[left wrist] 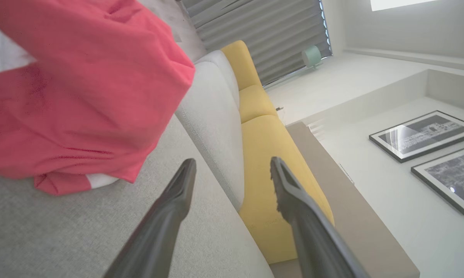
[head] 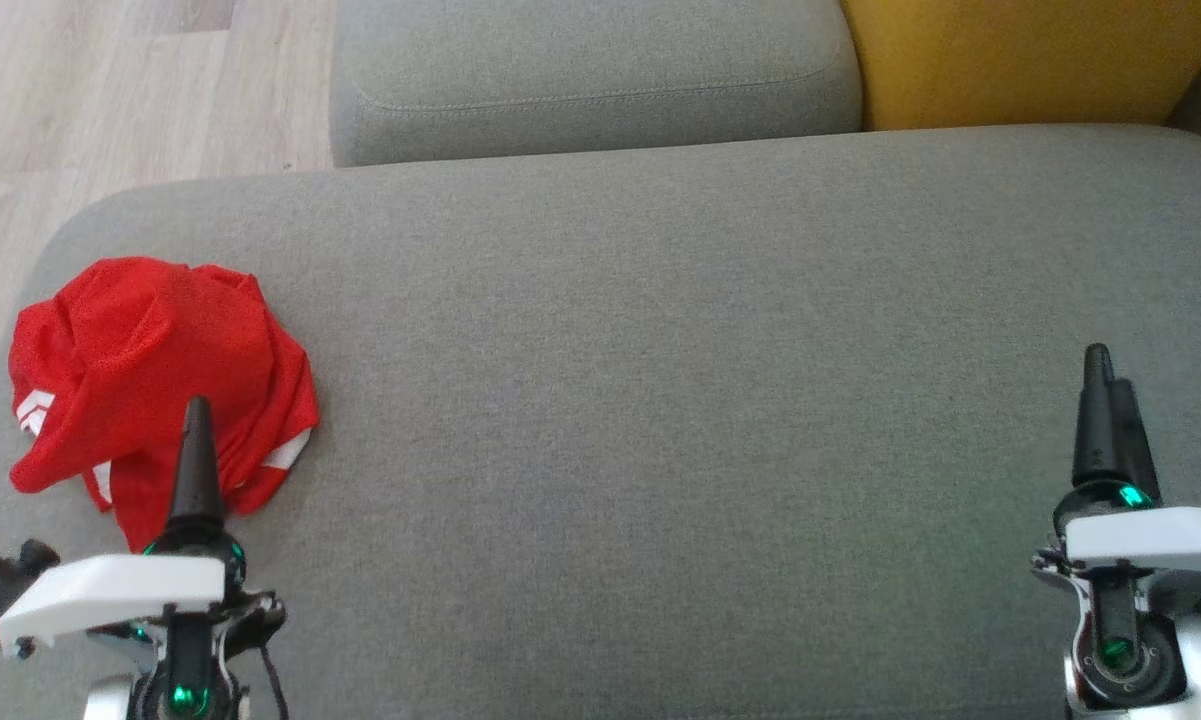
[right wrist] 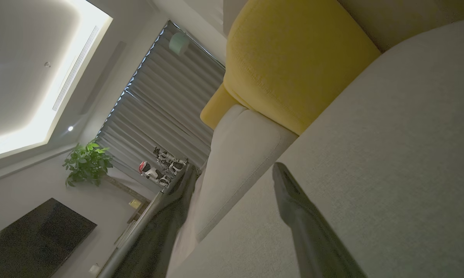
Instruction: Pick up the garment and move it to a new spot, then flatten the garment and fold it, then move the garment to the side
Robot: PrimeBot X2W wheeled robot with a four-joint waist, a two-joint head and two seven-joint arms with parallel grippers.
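One red garment lies crumpled in a heap at the left edge of the grey sofa seat, close to its far left corner. It is bunched so tightly that its cut is hard to make out; white stripes peek from the folds. In the head view, its near edge is partly covered by the left end effector. In the left wrist view, the garment is cut off by the top and left borders.

There are two end effectors, each with two dark fingers. From the head, the left one's fingers line up so that only one is plain. In the left wrist view, the left end effector has its fingers spread wide with nothing between them, just beside the cloth and clear of it. The right end effector hovers near the seat's right edge, well apart from the garment. In the right wrist view, the right end effector is equally spread and empty, one finger blurred.

Beyond the seat's far edge sit one grey back cushion and one yellow cushion, both cropped at the top. Two framed pictures hang on the wall, the second partly cropped.
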